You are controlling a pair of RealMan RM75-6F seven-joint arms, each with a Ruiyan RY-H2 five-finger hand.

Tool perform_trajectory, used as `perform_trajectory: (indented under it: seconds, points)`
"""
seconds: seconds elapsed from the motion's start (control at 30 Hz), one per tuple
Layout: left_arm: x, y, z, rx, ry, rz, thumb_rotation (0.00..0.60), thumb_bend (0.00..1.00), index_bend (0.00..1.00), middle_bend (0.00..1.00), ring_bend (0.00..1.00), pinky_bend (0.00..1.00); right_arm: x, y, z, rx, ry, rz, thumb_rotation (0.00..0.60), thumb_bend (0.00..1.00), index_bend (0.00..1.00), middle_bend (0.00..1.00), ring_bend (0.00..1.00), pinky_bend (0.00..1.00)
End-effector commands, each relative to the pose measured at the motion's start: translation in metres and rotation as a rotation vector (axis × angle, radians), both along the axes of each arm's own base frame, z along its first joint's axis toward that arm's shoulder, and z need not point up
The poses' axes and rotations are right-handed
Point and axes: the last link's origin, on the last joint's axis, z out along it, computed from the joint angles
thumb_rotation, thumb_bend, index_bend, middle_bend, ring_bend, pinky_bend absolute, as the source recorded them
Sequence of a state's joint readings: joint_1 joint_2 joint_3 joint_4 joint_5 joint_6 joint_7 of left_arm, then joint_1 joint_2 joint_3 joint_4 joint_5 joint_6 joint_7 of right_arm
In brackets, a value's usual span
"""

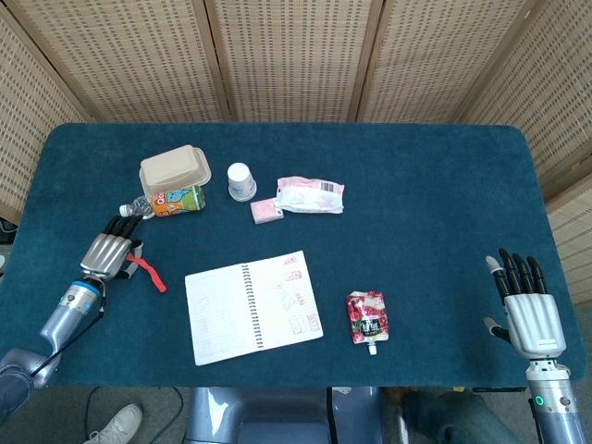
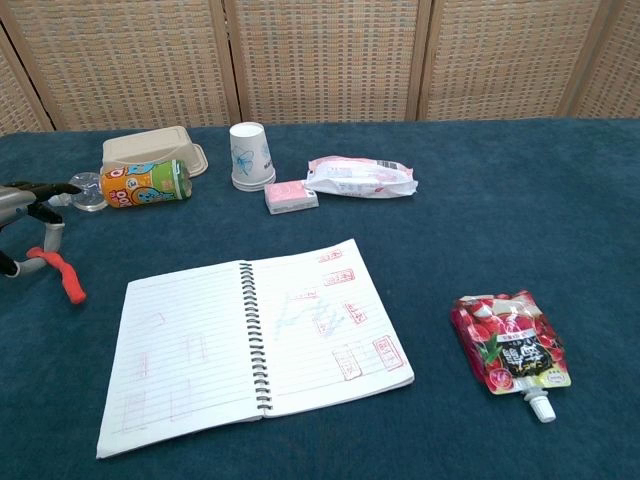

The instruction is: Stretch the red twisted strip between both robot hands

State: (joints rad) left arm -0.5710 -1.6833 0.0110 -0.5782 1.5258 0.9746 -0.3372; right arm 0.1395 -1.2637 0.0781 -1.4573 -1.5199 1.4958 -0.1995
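The red twisted strip (image 1: 148, 274) lies at the table's left side, just left of the notebook. My left hand (image 1: 109, 252) is over its far end and pinches that end between thumb and a finger. In the chest view the red twisted strip (image 2: 62, 273) slants down to the right from the left hand (image 2: 30, 200), which is cut off by the frame's left edge. My right hand (image 1: 532, 305) hovers at the table's near right corner, palm down, fingers spread, holding nothing. The chest view does not show it.
An open spiral notebook (image 1: 253, 306) lies in the middle front. A red drink pouch (image 1: 367, 317) is to its right. At the back left stand a beige box (image 1: 173, 168), an orange bottle on its side, a paper cup (image 1: 241, 180) and pink packets (image 1: 310, 194).
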Motion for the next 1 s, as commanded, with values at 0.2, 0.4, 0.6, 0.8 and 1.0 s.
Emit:
perform_trajectory:
  seconds: [0.2, 0.4, 0.6, 0.8, 1.0]
  points:
    - [0.026, 0.001, 0.012, 0.027, -0.245, -0.019, 0.6, 0.54, 0.69, 0.0, 0.0, 0.0, 0.004, -0.002, -0.004, 0.041, -0.014, 0.027, 0.6, 0.0, 0.0, 0.0, 0.0, 0.0]
    - [0.061, 0.007, 0.002, -0.02, -0.367, -0.035, 0.6, 0.54, 0.7, 0.0, 0.0, 0.0, 0.023, -0.021, -0.004, 0.091, 0.022, 0.1, 0.6, 0.0, 0.0, 0.0, 0.0, 0.0]
    - [0.132, 0.02, -0.032, -0.125, -0.536, -0.011, 0.6, 0.54, 0.7, 0.0, 0.0, 0.0, 0.065, -0.065, 0.001, 0.15, 0.048, 0.229, 0.6, 0.0, 0.1, 0.0, 0.0, 0.0]
    - [0.197, 0.027, -0.058, -0.21, -0.622, -0.006, 0.6, 0.54, 0.7, 0.0, 0.0, 0.0, 0.09, -0.096, 0.001, 0.158, 0.086, 0.292, 0.6, 0.0, 0.19, 0.0, 0.0, 0.0]
    - [0.247, 0.029, -0.073, -0.265, -0.733, 0.037, 0.6, 0.54, 0.7, 0.0, 0.0, 0.0, 0.105, -0.106, 0.001, 0.182, 0.143, 0.321, 0.6, 0.02, 0.2, 0.0, 0.0, 0.0]
